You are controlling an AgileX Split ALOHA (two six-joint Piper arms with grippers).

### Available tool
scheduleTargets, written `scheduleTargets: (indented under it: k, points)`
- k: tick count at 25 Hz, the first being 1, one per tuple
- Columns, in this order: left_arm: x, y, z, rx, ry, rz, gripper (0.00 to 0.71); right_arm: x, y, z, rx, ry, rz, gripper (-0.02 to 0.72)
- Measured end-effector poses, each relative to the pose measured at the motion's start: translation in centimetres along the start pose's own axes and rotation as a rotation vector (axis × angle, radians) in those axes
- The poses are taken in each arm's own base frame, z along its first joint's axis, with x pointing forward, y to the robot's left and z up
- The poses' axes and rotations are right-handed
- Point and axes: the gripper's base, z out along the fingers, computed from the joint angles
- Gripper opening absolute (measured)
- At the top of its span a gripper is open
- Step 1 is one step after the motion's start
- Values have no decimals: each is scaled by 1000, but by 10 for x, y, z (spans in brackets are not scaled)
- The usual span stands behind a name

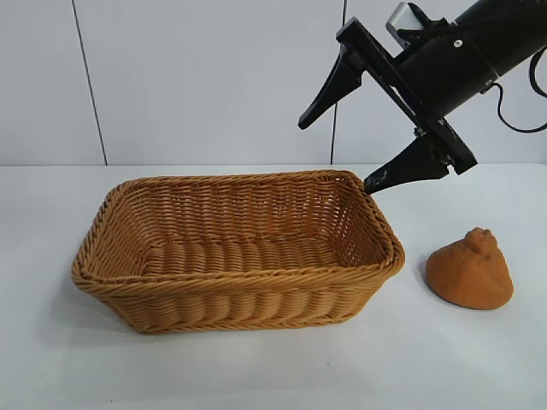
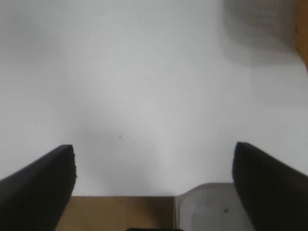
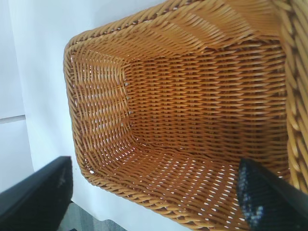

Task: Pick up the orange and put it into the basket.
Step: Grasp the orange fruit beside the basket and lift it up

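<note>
The orange, brownish and cone-shaped with a knobbly top, rests on the white table just right of the basket. The woven basket stands in the middle of the table with nothing in it. My right gripper hangs open in the air above the basket's far right corner, nothing between its fingers; it is up and to the left of the orange. In the right wrist view the basket's inside fills the picture between the open gripper. My left gripper is open over bare white table, out of the exterior view.
White table stretches in front of the basket and round the orange. A white panelled wall stands behind. In the left wrist view the table's edge, a brown floor and a grey fitting show below the fingers.
</note>
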Motion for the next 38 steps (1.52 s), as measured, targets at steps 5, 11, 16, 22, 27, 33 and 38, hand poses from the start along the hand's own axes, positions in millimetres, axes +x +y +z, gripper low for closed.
scheduleTargets:
  k: [5,11,16,22,27,33,38]
  points:
    - [61,2,-4,9,-131,-4,630,0,0,0,0,1,0,631]
    - [113,3,-3,40,-358,-15,630,2,1,0,-7,25,0,631]
    - [141,4,-4,46,-482,-18,630,3,5,-4,-19,44,-16,631]
    - [161,5,-15,57,-625,-22,630,-11,22,-23,15,38,-123,631]
    - [179,6,-21,63,-753,-24,630,-18,18,-40,226,53,-168,631]
    - [193,6,-25,67,-842,-26,630,-20,-2,-54,501,85,-172,631]
    - [193,6,-25,73,-842,-26,630,-27,-21,-67,555,54,-122,631]
